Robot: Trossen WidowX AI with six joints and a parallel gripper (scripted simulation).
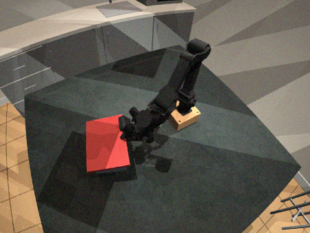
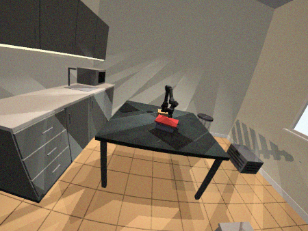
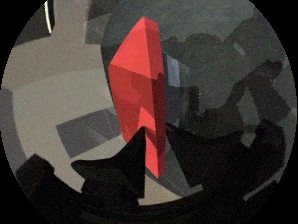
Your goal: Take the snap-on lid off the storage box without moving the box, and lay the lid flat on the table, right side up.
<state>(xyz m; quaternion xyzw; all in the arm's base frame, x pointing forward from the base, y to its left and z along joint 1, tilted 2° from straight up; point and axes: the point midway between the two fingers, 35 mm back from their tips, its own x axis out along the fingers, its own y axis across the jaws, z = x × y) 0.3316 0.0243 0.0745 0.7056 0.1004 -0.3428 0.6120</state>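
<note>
top view, arm: your black arm [image 1: 182, 83] reaches down from its tan wooden base block [image 1: 190, 118] toward the left of the picture, over a dark green table [image 1: 220, 155].
top view, lid: the red snap-on lid [image 1: 105, 143] is a flat rectangle, its long axis running from the far edge of the picture toward the near edge; it looks tilted, higher on the arm's side.
top view, box: only a dark sliver of the storage box [image 1: 111, 169] shows under the lid's near edge, so you cannot tell how much of the snap rim is free.
top view, gripper: the gripper [image 1: 123, 127] meets the lid near the far end of its long right-hand edge.
top view, jaws: they are pinching that lid edge, closed firmly on it, not fully together.
exterior view, scene: a kitchen with grey cabinets [image 2: 51, 137], a microwave [image 2: 90, 76] on the counter, a round stool [image 2: 205, 117] behind the table.
exterior view, lid and box: the lid sits slanted over the dark box body [image 2: 163, 128], near the middle of the table, just in front of the arm.
wrist view, lid: the lid appears as a tall red sliver seen edge-on, running straight away from the camera.
wrist view, fingers: a dark finger [image 3: 123, 165] overlaps the lid's near end; the other finger is hard to make out.
key relation: the lid stretches away from the jaws across its short width, so by my judgement the far long edge may be the last to unsnap; lifting straight up risks dragging the box.
</note>
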